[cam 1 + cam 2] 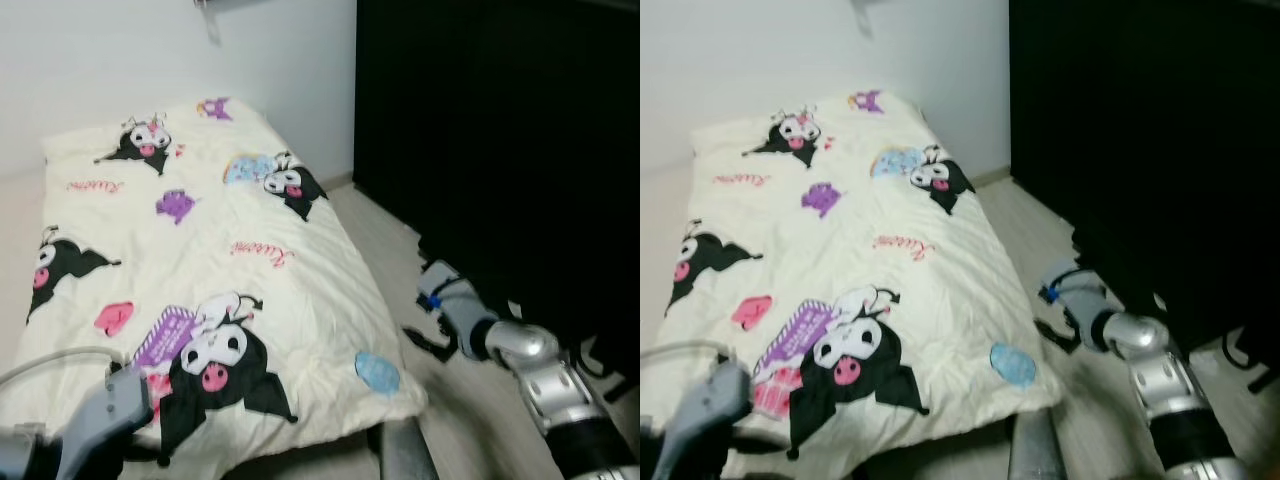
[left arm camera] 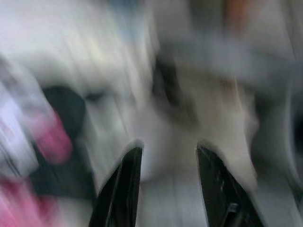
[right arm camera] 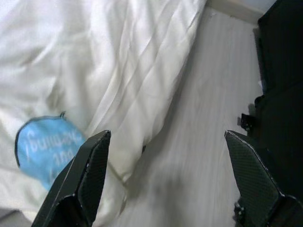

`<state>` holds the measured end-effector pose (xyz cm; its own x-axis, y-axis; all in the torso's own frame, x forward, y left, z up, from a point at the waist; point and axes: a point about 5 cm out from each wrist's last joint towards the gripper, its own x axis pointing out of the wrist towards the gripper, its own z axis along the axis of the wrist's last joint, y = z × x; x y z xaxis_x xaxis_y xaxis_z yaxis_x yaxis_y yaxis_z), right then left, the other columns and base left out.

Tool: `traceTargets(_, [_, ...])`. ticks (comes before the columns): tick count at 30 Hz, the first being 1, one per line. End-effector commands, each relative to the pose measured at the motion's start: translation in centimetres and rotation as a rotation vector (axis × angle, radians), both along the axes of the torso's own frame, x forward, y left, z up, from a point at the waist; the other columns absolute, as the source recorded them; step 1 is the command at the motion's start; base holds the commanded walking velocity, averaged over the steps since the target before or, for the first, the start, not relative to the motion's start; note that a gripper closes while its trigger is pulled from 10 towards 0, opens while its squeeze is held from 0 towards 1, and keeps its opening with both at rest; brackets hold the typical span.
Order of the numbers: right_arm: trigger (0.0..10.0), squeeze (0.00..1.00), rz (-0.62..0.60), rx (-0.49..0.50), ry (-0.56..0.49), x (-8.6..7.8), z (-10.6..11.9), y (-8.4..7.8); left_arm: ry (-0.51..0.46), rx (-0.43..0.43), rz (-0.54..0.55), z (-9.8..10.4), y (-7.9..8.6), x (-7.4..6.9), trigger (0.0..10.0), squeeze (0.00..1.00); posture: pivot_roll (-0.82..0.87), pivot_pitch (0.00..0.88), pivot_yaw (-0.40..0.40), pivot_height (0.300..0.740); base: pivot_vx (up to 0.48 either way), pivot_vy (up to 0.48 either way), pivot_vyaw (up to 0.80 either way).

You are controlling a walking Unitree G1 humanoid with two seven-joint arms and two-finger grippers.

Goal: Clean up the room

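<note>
A cream duvet [image 1: 200,230] printed with black-and-white cartoon figures, pink hearts and purple shapes covers a low bed. Its near right corner carries a round blue patch [image 1: 377,370], also visible as the blue patch [image 3: 45,146] in the right wrist view. My right arm [image 1: 500,340] reaches over the floor strip beside that corner. There my right gripper [image 3: 166,137] is open, with nothing between its wide-set fingers. My left arm [image 1: 105,405] hovers over the duvet's near left edge. The left wrist view is blurred, but my left gripper [image 2: 169,145] is open and holds nothing.
A large black mass [image 1: 500,130], maybe a curtain or cabinet, fills the right side. Pale wooden floor [image 1: 390,240] runs between it and the bed. A white wall [image 1: 100,60] stands behind the bed. Dark cables or straps [image 1: 600,360] lie near the black mass.
</note>
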<state>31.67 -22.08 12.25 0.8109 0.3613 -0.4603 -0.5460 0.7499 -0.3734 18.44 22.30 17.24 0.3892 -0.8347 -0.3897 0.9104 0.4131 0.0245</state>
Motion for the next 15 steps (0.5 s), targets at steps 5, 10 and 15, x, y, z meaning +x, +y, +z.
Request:
traceTargets(5, [10.0,0.00,-0.060,0.120,-0.097,0.8,1.0,0.7,-0.150,-0.417,0.562,-1.6,0.0,7.3,10.0,0.00,-0.17,0.093,0.066,0.571,0.000,0.000,0.00])
traceTargets(10, [10.0,0.00,-0.097,0.194,-0.129,0.9,1.0,1.0,-0.071,-0.512,0.949,-5.3,1.1,9.5,10.0,0.00,-0.18,0.089,0.062,0.580,0.000,0.000,0.00])
traceTargets(15, [10.0,0.00,-0.096,0.264,-0.131,0.8,0.1,2.3,0.144,-0.441,1.287,-12.2,1.9,8.8,10.0,0.00,-0.20,0.078,0.058,0.599,0.000,0.000,0.00])
